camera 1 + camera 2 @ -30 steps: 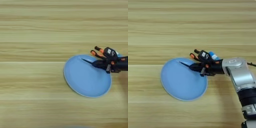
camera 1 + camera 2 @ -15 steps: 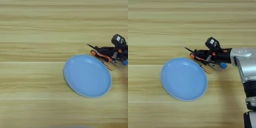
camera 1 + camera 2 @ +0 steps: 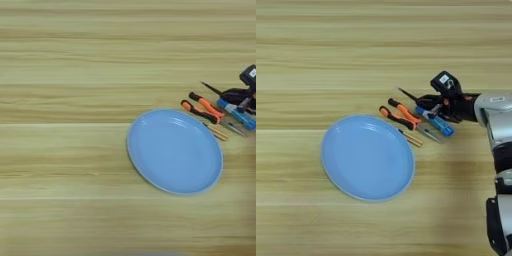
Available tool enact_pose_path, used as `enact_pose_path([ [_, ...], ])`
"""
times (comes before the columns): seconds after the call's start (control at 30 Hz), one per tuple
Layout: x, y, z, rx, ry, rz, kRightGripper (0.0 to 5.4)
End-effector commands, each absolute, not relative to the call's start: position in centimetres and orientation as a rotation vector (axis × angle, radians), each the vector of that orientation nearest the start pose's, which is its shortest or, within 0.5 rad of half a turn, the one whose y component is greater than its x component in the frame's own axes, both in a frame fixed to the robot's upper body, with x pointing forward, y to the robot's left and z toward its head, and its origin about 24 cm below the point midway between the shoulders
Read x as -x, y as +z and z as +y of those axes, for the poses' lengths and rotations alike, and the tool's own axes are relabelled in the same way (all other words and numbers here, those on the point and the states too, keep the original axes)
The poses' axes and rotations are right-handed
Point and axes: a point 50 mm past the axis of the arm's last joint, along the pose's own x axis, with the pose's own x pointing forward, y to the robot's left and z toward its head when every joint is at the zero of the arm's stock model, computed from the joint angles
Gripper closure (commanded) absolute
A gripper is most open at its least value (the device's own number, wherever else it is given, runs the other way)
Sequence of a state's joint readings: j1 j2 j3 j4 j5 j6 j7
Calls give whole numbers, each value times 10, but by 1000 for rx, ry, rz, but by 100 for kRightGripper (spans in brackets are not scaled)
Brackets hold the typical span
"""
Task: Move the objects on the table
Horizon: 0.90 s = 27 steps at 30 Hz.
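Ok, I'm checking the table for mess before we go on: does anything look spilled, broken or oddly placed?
Nothing looks spilled or damaged. The light-blue plate lies flat and empty on the table. The orange-handled tools and the blue tube lie in a loose slanted cluster beside its upper right rim, with the hand right at them.

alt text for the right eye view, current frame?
A light-blue oval plate lies empty on a wooden table, with orange-and-black handled tools and a small blue tube just beyond its upper right rim. The robot's right gripper reaches in from the right over the tube.
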<state>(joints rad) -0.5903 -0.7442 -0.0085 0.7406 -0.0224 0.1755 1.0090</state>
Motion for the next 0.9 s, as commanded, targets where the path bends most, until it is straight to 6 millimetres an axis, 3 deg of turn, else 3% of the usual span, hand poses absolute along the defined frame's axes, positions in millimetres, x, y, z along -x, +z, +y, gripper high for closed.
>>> enact_pose_path([
  [0.03, -336, 147, -323, 544, 489, 416, 511],
  [0.5, -336, 148, -352, 577, 337, 455, 511],
  [0.9, -332, 130, -360, 588, 263, 531, 511],
])
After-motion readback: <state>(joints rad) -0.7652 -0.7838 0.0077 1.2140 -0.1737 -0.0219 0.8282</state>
